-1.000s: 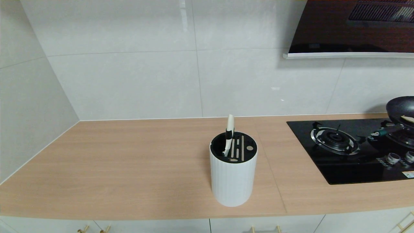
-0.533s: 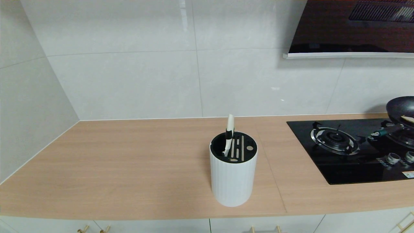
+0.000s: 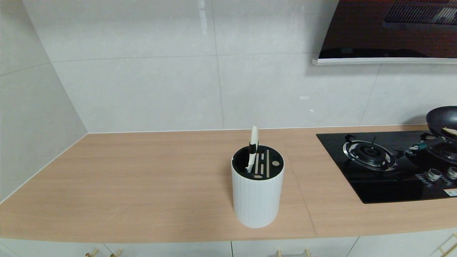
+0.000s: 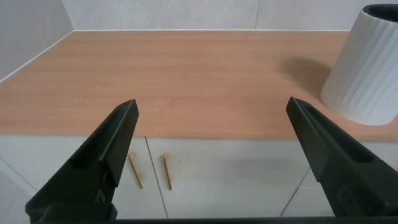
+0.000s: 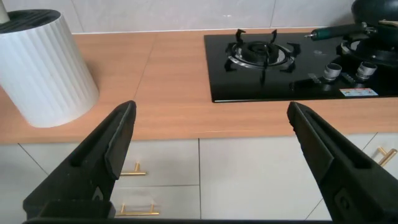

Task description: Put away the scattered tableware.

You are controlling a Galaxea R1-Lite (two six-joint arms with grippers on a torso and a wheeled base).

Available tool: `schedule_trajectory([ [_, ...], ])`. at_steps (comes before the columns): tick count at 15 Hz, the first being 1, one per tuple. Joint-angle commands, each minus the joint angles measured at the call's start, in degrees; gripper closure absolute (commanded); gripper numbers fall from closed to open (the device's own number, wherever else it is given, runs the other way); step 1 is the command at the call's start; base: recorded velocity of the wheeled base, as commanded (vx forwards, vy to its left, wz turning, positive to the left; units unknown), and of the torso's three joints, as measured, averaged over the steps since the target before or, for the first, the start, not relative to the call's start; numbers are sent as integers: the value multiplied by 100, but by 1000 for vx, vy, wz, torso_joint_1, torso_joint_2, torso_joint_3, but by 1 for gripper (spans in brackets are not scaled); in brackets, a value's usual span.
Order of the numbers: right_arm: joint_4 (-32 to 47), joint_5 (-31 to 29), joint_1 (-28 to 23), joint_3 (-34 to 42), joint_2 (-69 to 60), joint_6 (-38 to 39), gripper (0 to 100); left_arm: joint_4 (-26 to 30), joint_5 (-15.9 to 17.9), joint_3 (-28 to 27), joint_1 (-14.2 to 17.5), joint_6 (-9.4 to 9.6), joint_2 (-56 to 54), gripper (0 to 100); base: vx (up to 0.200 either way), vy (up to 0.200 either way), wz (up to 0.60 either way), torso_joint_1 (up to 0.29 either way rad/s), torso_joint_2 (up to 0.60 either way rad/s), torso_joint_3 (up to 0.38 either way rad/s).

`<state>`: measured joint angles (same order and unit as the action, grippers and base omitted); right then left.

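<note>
A white ribbed utensil holder [image 3: 257, 192] with a black slotted top stands near the front of the wooden counter [image 3: 142, 178]. A cream-handled utensil [image 3: 253, 144] with a black band leans in its open compartment. The holder also appears in the left wrist view [image 4: 364, 68] and the right wrist view [image 5: 43, 68]. My left gripper [image 4: 211, 162] hangs open in front of the counter edge, left of the holder, with nothing between its fingers. My right gripper [image 5: 211, 162] is open too, below the counter edge and right of the holder.
A black gas hob [image 3: 389, 164] lies at the counter's right, with a dark pan [image 3: 442, 119] on its far burner. A range hood [image 3: 389, 32] hangs above. White cabinet doors with gold handles [image 4: 149, 171] sit under the counter. Tiled walls close the back and left.
</note>
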<state>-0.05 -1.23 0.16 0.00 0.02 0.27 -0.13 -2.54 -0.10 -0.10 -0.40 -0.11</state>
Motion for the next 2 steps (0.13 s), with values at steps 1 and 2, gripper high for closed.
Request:
schedule_trajectory([
  [1, 5, 0, 2, 0, 6, 0, 0, -4, -1, 1, 1, -4, 11, 0, 0, 0, 0, 0, 0, 0],
  [2, 5, -9, 2, 0, 6, 0, 0, -4, -1, 1, 1, -4, 11, 0, 0, 0, 0, 0, 0, 0],
])
